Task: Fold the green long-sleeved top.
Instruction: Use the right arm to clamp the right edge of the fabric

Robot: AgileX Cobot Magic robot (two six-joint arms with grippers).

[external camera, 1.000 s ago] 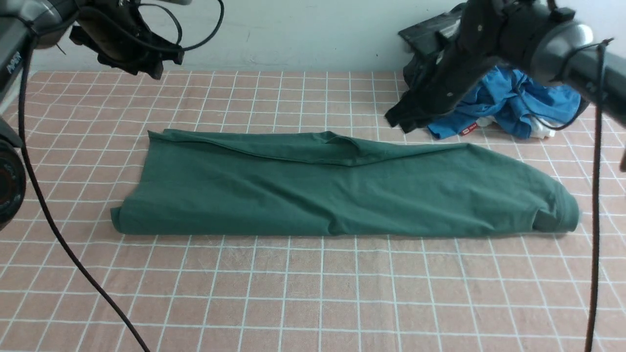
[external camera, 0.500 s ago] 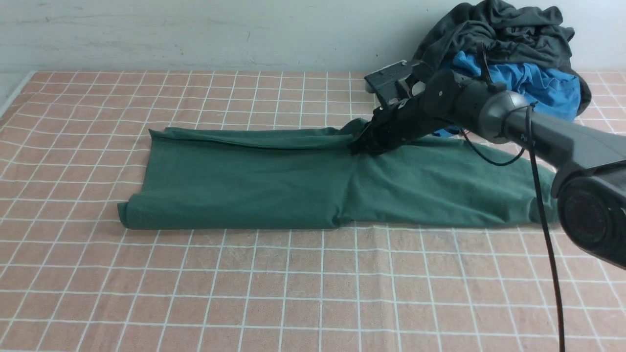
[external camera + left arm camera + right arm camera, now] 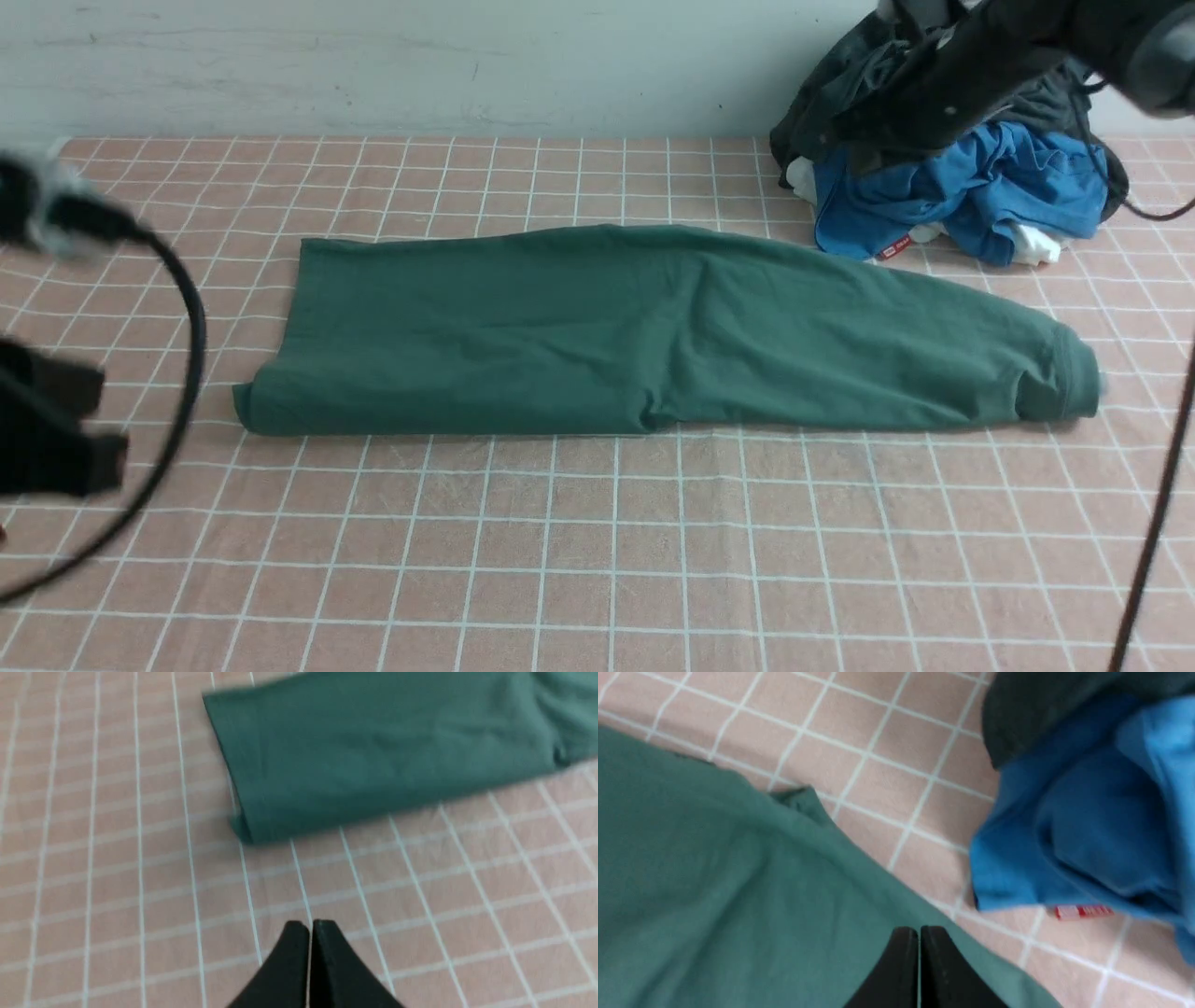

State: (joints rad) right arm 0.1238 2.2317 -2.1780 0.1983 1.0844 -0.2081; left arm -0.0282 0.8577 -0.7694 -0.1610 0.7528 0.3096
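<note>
**benchrat:** where are you at with it?

**me:** Big stuff first. The checked tablecloth (image 3: 597, 560) fills the frame, and the green top (image 3: 653, 336) lies across the middle of it as one long band, cuff end toward the right. Half a second ago my right gripper (image 3: 919, 931) was down on the far edge near the centre. Now it's lifted off to the upper right, jaws pressed together with nothing in them. The raised ridge along that far edge is gone, so I reckon the lengthwise fold is in and the crosswise folds are what's left.

**benchrat:** anything in the way?

**me:** The blue garment (image 3: 962, 187) and dark grey garment (image 3: 805, 117) are heaped in the upper right, just beside the sleeve end with a sliver of cloth between. My left gripper (image 3: 310, 926), also closed and empty, has swung in low at the left edge, near the hem end. A tiny red tag (image 3: 894, 248) pokes out under the blue.
</note>
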